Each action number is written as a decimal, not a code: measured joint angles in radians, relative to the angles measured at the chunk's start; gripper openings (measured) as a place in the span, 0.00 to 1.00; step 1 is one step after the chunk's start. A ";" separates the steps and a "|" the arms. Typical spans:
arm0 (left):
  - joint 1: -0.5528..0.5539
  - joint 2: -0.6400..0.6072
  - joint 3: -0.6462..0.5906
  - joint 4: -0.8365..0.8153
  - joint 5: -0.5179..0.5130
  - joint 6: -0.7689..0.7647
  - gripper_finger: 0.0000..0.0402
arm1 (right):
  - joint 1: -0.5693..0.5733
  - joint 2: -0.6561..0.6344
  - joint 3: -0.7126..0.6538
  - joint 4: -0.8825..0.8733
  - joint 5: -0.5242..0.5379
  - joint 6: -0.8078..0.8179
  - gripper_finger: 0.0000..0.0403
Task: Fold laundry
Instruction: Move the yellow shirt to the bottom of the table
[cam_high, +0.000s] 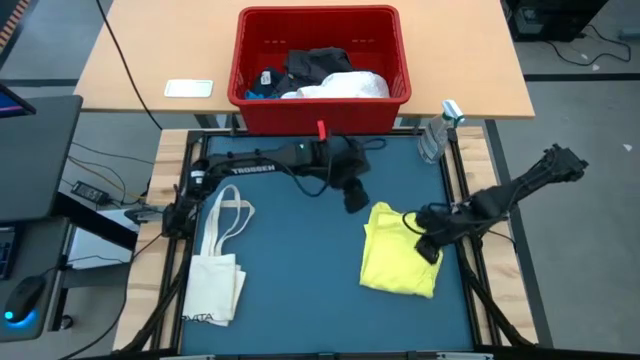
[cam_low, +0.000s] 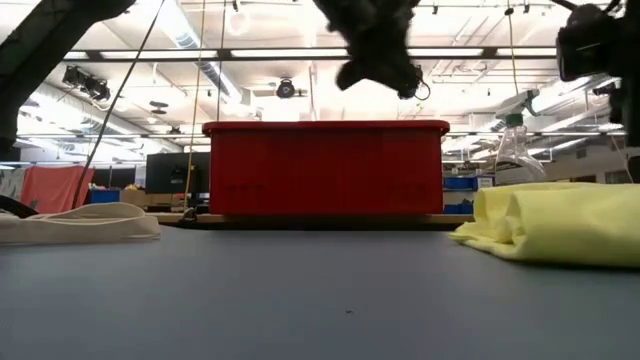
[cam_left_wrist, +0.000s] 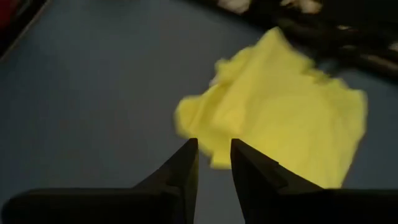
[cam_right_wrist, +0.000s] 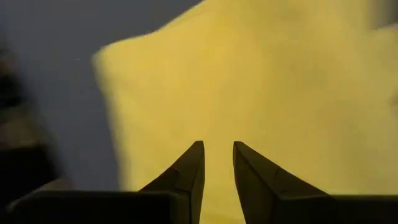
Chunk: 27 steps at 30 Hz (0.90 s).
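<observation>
A bright yellow garment (cam_high: 398, 252) lies bunched, with folds, on the right half of the blue mat (cam_high: 300, 270); it also shows in the low view (cam_low: 560, 225). My left gripper (cam_high: 352, 198) hangs above the mat's far middle, left of the garment (cam_left_wrist: 280, 112). Its fingers (cam_left_wrist: 214, 144) stand a narrow gap apart with nothing between them. My right gripper (cam_high: 428, 246) hovers over the garment's right edge (cam_right_wrist: 261, 81). It is raised clear, and its fingertips (cam_right_wrist: 217, 146) are also slightly apart and empty.
A red bin (cam_high: 320, 70) holding white and dark cloth stands beyond the mat's far edge. A cream tote bag (cam_high: 220, 262) lies at the mat's left. A clear plastic bottle (cam_high: 438, 135) stands at the far right corner. The mat's near middle is bare.
</observation>
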 joint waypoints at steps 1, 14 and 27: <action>-0.008 0.018 0.001 0.043 0.022 0.014 0.26 | -0.016 0.000 0.017 -0.058 0.027 -0.031 0.23; -0.014 0.286 -0.001 0.298 0.141 0.057 0.53 | -0.237 0.077 0.035 -0.189 0.044 -0.401 0.51; -0.036 0.328 -0.001 0.395 0.219 0.161 0.47 | -0.372 0.197 0.002 -0.143 -0.031 -0.506 0.45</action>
